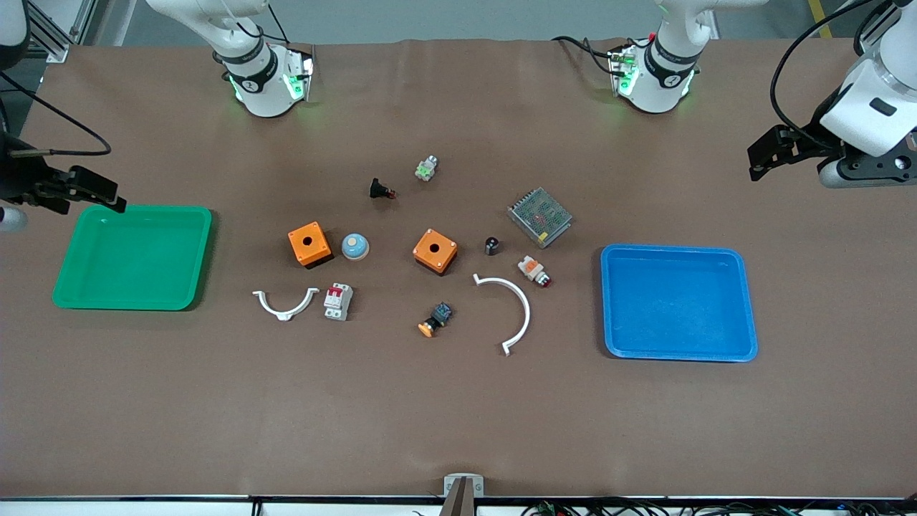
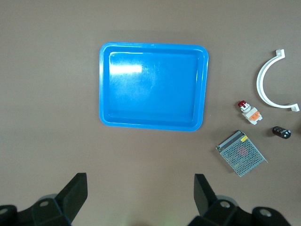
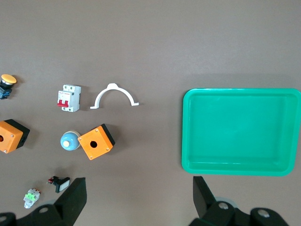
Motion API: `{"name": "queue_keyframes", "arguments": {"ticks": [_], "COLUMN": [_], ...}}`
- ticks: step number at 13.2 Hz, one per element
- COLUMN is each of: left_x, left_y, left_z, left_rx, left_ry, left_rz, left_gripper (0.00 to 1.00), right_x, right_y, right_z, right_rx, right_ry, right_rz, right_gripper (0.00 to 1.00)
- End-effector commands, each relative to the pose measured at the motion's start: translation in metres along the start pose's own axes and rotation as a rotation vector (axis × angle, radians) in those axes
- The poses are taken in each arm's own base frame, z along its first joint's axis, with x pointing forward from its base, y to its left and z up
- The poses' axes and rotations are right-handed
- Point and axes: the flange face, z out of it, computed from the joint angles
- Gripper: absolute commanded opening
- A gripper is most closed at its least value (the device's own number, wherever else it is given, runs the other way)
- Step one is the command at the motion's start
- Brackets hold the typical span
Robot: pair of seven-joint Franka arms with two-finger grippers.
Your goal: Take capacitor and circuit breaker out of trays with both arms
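Note:
The capacitor (image 1: pixel 491 245), a tiny dark cylinder, lies mid-table between an orange box and the mesh-covered unit; it also shows in the left wrist view (image 2: pixel 281 132). The breaker (image 1: pixel 338 301), white-grey with red levers, lies beside a white curved clip; it also shows in the right wrist view (image 3: pixel 68 98). My left gripper (image 1: pixel 765 154) is open and empty, up over the left arm's end of the table near the blue tray (image 1: pixel 673 249); its wrist view (image 2: pixel 139 190) shows bare table between the fingers. My right gripper (image 1: pixel 100 192) is open and empty high up beside the green tray, as its wrist view (image 3: pixel 138 190) also shows.
Two orange boxes (image 1: pixel 309 244) (image 1: pixel 435 251), a blue dome button (image 1: pixel 354 246), two white curved clips (image 1: pixel 285 304) (image 1: pixel 519 308), a mesh-covered metal unit (image 1: pixel 539 216) and several small buttons (image 1: pixel 381 190) (image 1: pixel 427 168) (image 1: pixel 534 271) (image 1: pixel 435 320) lie mid-table.

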Motion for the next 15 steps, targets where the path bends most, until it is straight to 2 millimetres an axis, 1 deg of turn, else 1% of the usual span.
{"name": "queue_keyframes", "arguments": {"ticks": [1, 3, 4, 7, 13, 15], "left_x": [-0.009, -0.008, -0.007, -0.008, -0.009, -0.009], "left_y": [0.0, -0.002, -0.003, -0.001, -0.001, -0.001], "left_z": [-0.009, -0.013, -0.016, -0.013, -0.013, -0.013], "left_rx": [-0.014, -0.017, -0.018, -0.028, -0.037, -0.038], "left_ry": [-0.003, 0.006, 0.012, -0.006, -0.01, -0.013], "left_rz": [0.041, 0.068, 0.067, 0.057, 0.056, 0.055], "left_gripper": [1.0, 1.0, 1.0, 1.0, 1.0, 1.0], "right_x": [0.0, 0.0, 0.0, 0.0, 0.002, 0.002], "right_y": [0.002, 0.006, 0.015, 0.013, 0.012, 0.012], "right_z": [-0.012, -0.038, -0.042, -0.047, -0.047, -0.05], "right_rx": [-0.028, -0.031, -0.027, -0.031, -0.036, -0.036], "right_ry": [0.01, 0.06, 0.069, 0.087, 0.088, 0.095], "right_rz": [-0.004, -0.001, 0.014, 0.009, 0.01, 0.011], "right_gripper": [1.0, 1.0, 1.0, 1.0, 1.0, 1.0]}}
